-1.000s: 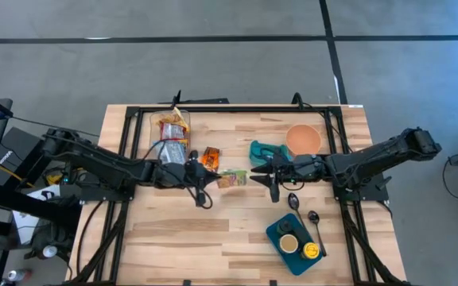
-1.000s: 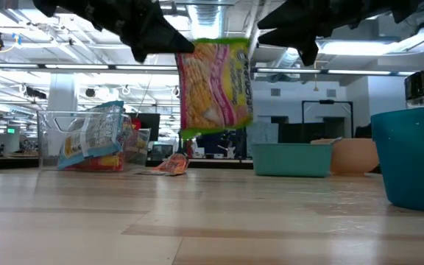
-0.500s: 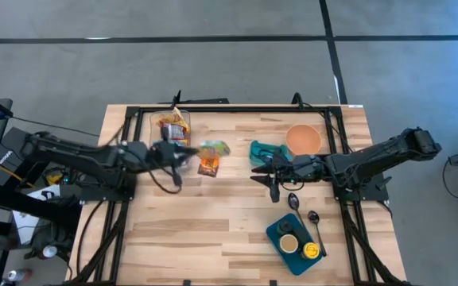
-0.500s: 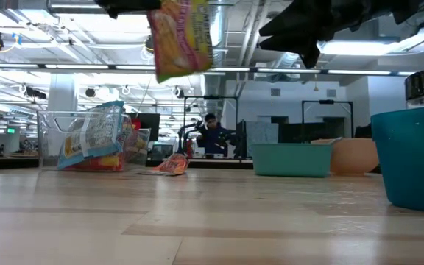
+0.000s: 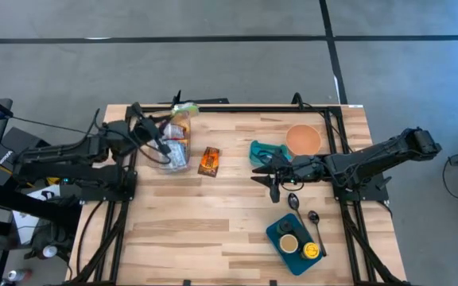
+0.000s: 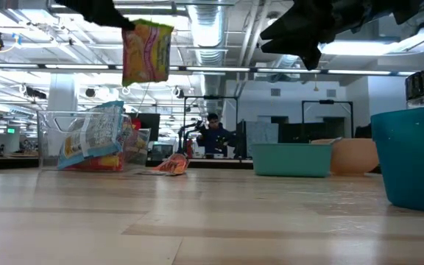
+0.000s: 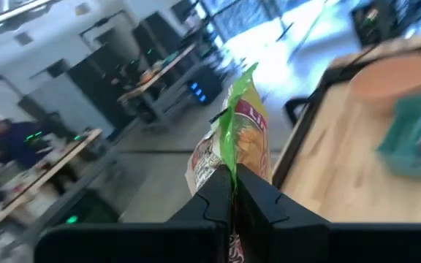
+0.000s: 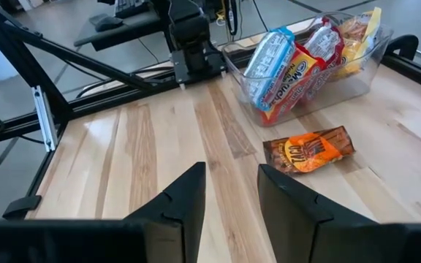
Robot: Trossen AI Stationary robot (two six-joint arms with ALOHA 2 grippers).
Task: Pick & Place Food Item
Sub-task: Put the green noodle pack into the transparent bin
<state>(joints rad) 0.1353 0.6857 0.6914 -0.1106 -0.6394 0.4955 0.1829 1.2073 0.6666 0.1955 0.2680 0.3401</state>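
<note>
We've got the left gripper [image 7: 232, 191] pinched tight on the noodle pack [image 6: 147, 51] above the bin [image 6: 87, 140]; lower first, then release. Right gripper [image 8: 231, 191] idles, fingers apart, empty.

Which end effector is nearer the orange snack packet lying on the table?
Right. The left end effector, shut on a yellow-green snack bag, hangs over the clear bin beside the orange packet. The right end effector hovers nearer, by the teal container.
</note>
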